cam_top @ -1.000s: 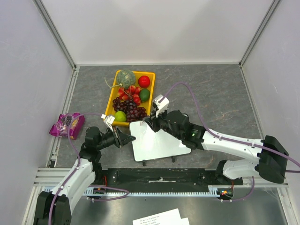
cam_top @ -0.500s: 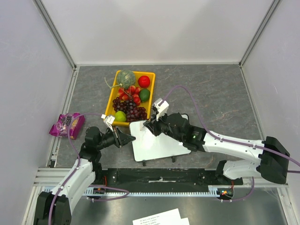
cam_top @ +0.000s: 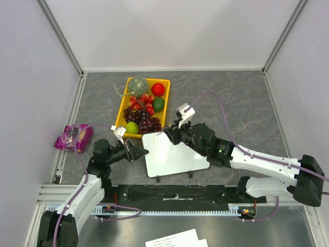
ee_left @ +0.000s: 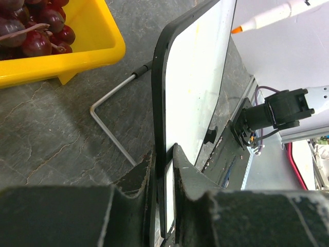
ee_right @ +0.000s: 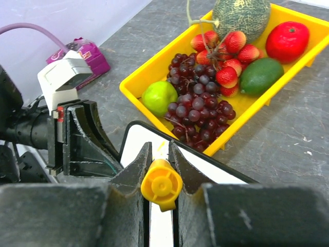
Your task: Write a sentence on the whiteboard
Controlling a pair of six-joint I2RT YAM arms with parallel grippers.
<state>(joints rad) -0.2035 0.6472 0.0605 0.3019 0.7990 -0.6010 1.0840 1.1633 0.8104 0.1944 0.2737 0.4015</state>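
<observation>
orange-tipped marker [ee_left: 267,18] is clamped in the right gripper [ee_right: 157,154], tip by the far left corner of the whiteboard [cam_top: 175,157], whose left edge the left gripper [ee_left: 163,154] pinches near the table's near edge.

Whiteboard [cam_top: 175,157] before tray [cam_top: 121,110], left claw [cam_top: 143,152] on its left edge, packet [cam_top: 74,137] farther left.

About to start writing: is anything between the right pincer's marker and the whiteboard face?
Nothing visible. The marker in the right pincer has its tip right by the whiteboard; the left pincer clamps only its edge.
</observation>
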